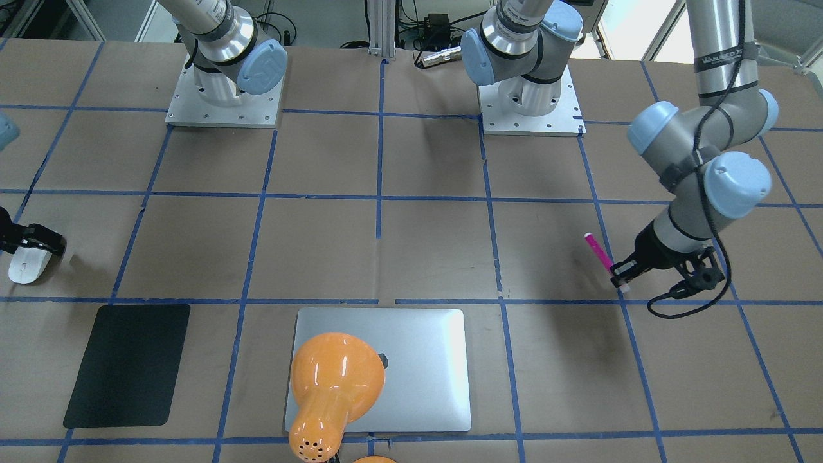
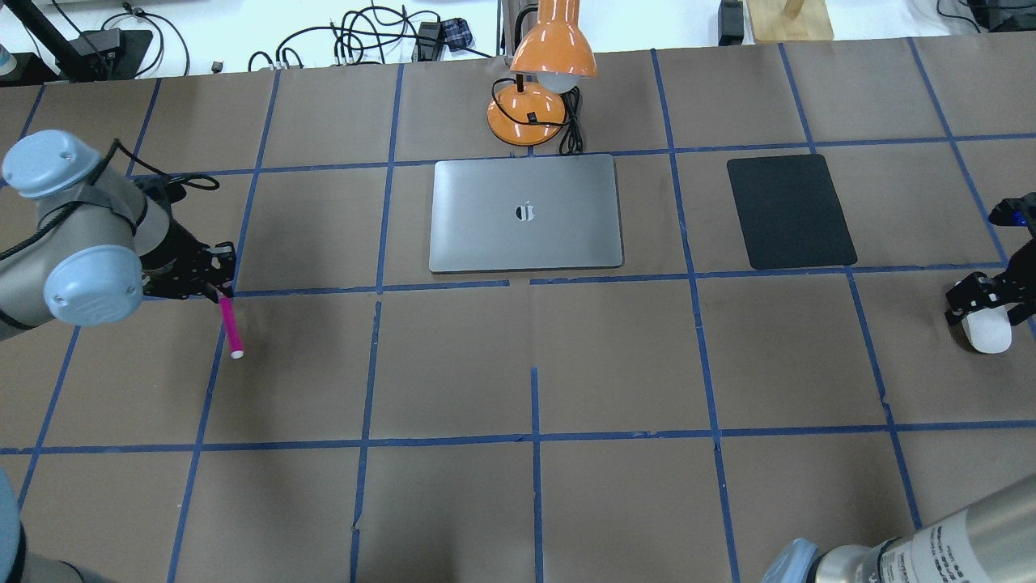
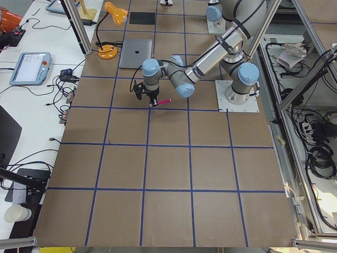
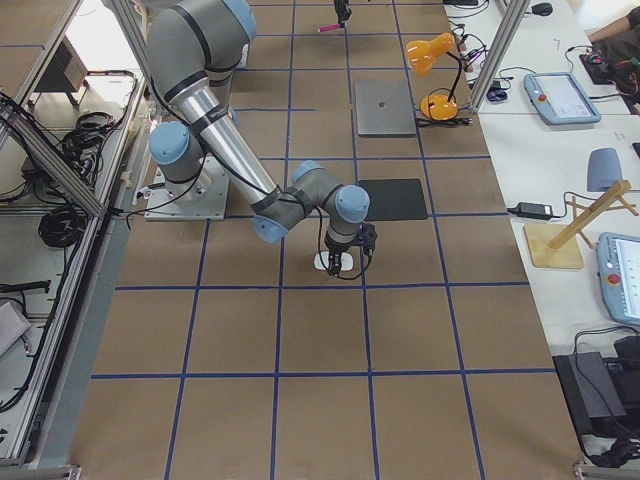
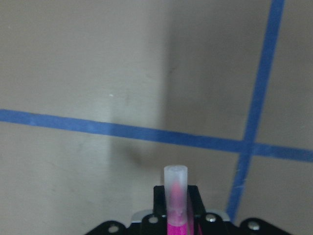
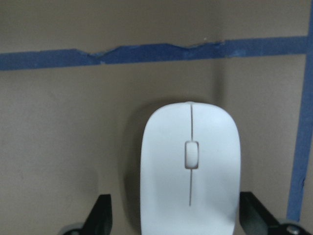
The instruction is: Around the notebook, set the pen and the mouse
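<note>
The magenta pen [image 2: 229, 326] sticks out of my left gripper [image 2: 217, 290], which is shut on it at the table's left side, far from the notebook [image 2: 526, 243]. In the left wrist view the pen's whitish end [image 5: 175, 178] points forward over a blue tape cross. The white mouse [image 2: 989, 330] lies at the table's right side. My right gripper [image 2: 981, 312] stands open around it. In the right wrist view the mouse [image 6: 190, 171] sits between the fingers [image 6: 101, 215], with a gap on one side. The silver notebook [image 1: 418, 366] lies closed.
An orange desk lamp [image 2: 554, 48] stands just behind the notebook, and its shade [image 1: 334, 376] covers part of the lid in the front-facing view. A flat black mat [image 2: 789, 210] lies between notebook and mouse. Blue tape lines grid the brown table.
</note>
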Controlling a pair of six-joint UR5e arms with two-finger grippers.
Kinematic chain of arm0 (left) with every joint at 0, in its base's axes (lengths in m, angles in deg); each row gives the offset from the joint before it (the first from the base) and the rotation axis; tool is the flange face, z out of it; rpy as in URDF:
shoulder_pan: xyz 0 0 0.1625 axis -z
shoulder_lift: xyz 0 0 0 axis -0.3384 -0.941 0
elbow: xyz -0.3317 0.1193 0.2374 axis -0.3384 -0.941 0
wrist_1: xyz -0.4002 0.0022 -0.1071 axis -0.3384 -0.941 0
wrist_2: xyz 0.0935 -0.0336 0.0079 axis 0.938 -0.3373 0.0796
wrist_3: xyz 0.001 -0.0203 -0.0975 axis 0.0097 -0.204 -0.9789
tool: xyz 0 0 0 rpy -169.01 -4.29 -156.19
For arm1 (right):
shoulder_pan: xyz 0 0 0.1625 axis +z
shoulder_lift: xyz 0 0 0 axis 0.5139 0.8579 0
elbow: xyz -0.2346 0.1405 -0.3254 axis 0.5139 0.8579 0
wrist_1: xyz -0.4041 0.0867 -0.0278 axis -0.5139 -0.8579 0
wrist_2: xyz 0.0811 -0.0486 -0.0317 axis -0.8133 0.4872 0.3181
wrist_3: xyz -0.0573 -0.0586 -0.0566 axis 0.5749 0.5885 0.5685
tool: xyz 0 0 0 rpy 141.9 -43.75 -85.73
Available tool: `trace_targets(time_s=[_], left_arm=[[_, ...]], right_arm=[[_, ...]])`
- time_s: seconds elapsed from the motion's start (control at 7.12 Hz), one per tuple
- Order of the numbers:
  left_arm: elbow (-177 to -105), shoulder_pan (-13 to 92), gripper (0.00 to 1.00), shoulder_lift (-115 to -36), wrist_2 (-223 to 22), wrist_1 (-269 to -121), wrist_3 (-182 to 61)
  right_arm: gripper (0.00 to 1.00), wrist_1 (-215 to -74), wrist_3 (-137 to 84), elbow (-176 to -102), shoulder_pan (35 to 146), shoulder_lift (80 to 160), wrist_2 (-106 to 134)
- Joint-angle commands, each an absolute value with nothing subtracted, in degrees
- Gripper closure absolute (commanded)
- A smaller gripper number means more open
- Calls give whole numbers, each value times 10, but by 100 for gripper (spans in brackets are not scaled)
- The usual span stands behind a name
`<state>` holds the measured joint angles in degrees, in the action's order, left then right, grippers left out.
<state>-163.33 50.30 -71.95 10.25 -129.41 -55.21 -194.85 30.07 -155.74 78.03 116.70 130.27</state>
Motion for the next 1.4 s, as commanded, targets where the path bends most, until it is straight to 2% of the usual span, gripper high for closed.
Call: trace_targets(time_s=[0.0, 0.14, 0.28, 0.42, 0.56, 0.7, 1.26], left_arm=[[-1631, 662, 100, -705, 95, -1301, -938], [-1616, 736, 100, -719, 95, -1291, -1092], [-1587, 810, 100, -730, 95, -1294, -1224], [-1565, 867, 100, -746, 97, -1294, -1339], [-1557, 902, 100, -764, 96, -1296, -1421], [-1559, 918, 100, -785, 96, -1294, -1463], [-1584, 947, 100, -797, 121, -1299, -1449]], right_arm=[[31, -1968, 303, -1556, 780, 1154, 1304], [55, -1959, 298, -1554, 780, 1158, 1323], [64, -1958, 294, -1556, 781, 1160, 1326], [65, -1959, 291, -1554, 781, 1161, 1325], [71, -1961, 290, -1551, 786, 1167, 1318], [71, -1959, 277, -1537, 797, 1171, 1317], [70, -1868, 127, -1428, 959, 1162, 1285]])
